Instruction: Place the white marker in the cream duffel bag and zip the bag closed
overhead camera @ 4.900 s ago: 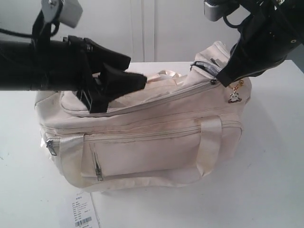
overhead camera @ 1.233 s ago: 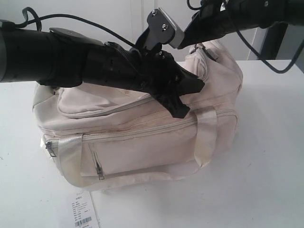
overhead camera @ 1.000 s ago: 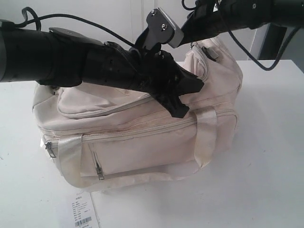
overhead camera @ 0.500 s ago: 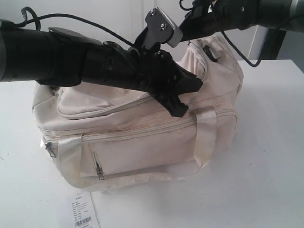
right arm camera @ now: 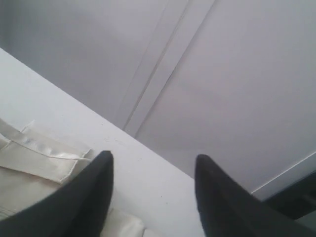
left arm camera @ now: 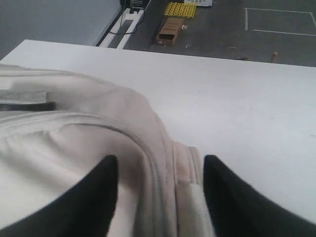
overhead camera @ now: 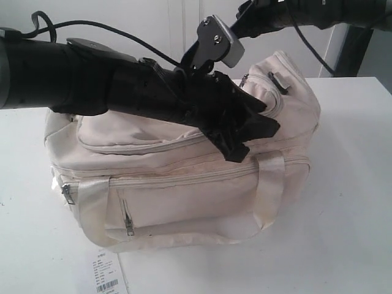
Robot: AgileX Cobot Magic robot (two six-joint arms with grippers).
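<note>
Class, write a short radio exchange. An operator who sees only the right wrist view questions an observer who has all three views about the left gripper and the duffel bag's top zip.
Operator: My view shows the right gripper open, facing a wall. Where is the left gripper?
Observer: Over the top front edge of the cream duffel bag, with its fingers apart on either side of a seam.
Operator: Is the bag's top zip shut?
Observer: In the exterior view it looks closed along the front stretch. The left arm hides its far end.
</note>
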